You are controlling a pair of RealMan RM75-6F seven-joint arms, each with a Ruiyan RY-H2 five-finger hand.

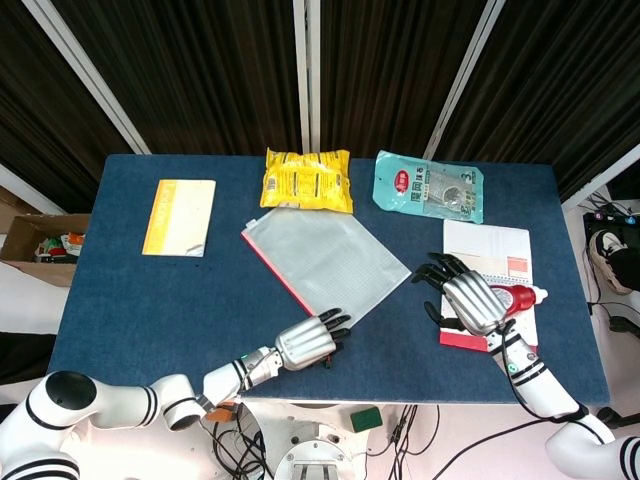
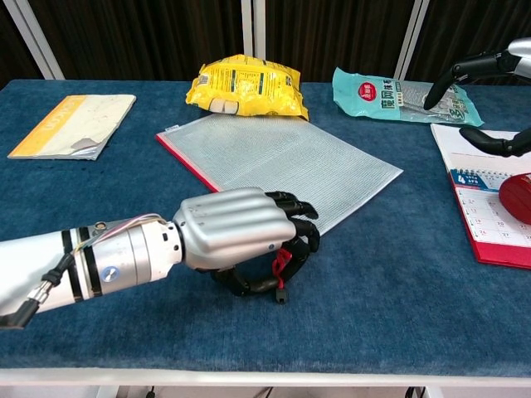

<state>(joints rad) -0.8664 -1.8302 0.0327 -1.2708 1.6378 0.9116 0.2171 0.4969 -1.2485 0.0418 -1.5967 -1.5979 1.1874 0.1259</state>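
A grey mesh zip pouch (image 1: 325,255) with a red edge lies slantwise in the middle of the blue table (image 1: 150,300). My left hand (image 1: 305,343) sits at the pouch's near corner, fingers curled around the red zipper pull (image 2: 280,267), which hangs between fingers and thumb. In the chest view the left hand (image 2: 236,236) covers that corner of the pouch (image 2: 274,162). My right hand (image 1: 468,298) hovers with spread fingers over the near end of a desk calendar (image 1: 487,255), holding nothing. A red bottle (image 1: 520,298) with a white cap lies on the calendar beside that hand.
A yellow snack bag (image 1: 307,178) and a teal packet (image 1: 428,187) lie along the far edge. A yellow booklet (image 1: 180,216) rests at the far left. A cardboard box (image 1: 35,245) stands off the table's left side.
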